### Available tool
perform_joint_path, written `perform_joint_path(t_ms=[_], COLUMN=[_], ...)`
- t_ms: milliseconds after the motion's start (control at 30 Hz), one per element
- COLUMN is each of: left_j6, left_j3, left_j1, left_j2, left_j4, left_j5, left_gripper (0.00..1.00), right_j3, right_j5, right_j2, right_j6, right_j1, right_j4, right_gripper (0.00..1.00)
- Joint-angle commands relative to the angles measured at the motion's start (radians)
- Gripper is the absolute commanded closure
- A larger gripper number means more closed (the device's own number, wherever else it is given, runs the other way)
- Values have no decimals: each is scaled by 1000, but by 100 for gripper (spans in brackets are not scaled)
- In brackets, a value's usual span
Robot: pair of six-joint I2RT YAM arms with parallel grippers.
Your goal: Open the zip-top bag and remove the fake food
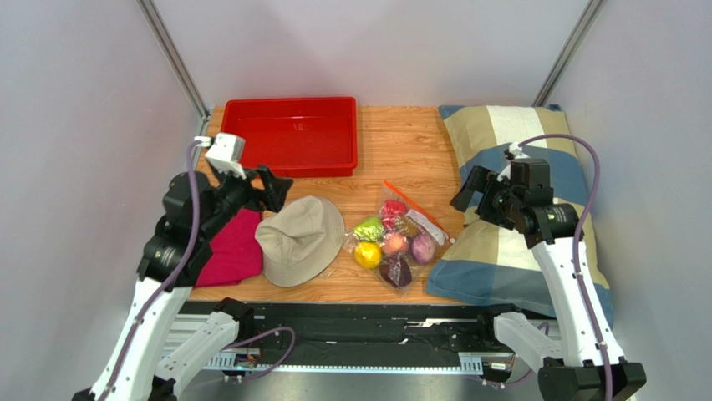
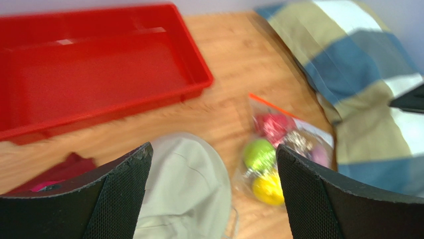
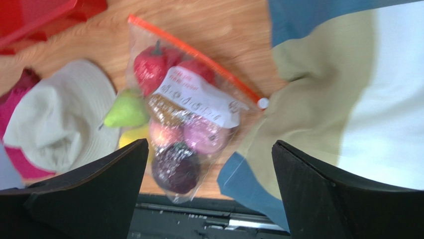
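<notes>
The clear zip-top bag [image 1: 407, 219] lies flat on the wooden table between the hat and the pillow, its orange zipper strip [image 3: 194, 55] along the far right side and a white label [image 3: 199, 97] on top. Inside it is the fake food [image 1: 391, 244]: red, green, yellow, pink, purple, brownish and dark maroon pieces [image 3: 171, 167]. My left gripper [image 1: 276, 189] hovers open above the hat, left of the bag. My right gripper [image 1: 466, 192] hangs open over the pillow's left edge, just right of the bag. Neither holds anything.
A beige bucket hat [image 1: 299, 238] lies left of the bag, a magenta cloth [image 1: 230, 248] beyond it. A red tray [image 1: 292, 134] stands at the back. A striped pillow [image 1: 535, 242] fills the right side. The table's front edge [image 1: 334, 294] is near the bag.
</notes>
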Motion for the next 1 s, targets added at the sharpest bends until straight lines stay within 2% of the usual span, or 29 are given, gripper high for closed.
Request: perform_joint_path(t_ms=[0, 67, 133, 167, 267, 433, 600, 767, 967], left_j6=[-101, -108, -94, -92, -74, -11, -11, -55, -190], left_j3=[-38, -55, -46, -31, 20, 239, 466, 706, 874], left_j1=[-12, -52, -148, -209, -265, -274, -279, -277, -277], left_j2=[98, 135, 215, 250, 404, 775, 1070, 1292, 1507], left_j4=[12, 21, 12, 3, -23, -198, -209, -210, -178], left_j5=[294, 308, 278, 256, 222, 238, 334, 385, 385], left_gripper=[4, 6, 6, 6, 6, 8, 8, 8, 8], right_j3=[-25, -42, -59, -65, -82, -84, -97, -113, -101], right_j5=[-58, -23, -9, -17, -38, -30, -44, -58, -87], right_j2=[28, 40, 56, 60, 62, 30, 18, 24, 68], right_j6=[53, 91, 119, 125, 134, 91, 50, 25, -10], right_j1=[137, 243, 310, 321, 332, 332, 332, 324, 292], right_j4=[13, 26, 45, 49, 40, -19, -65, -67, -64], right_gripper=[0, 0, 0, 0, 0, 0, 0, 0, 0])
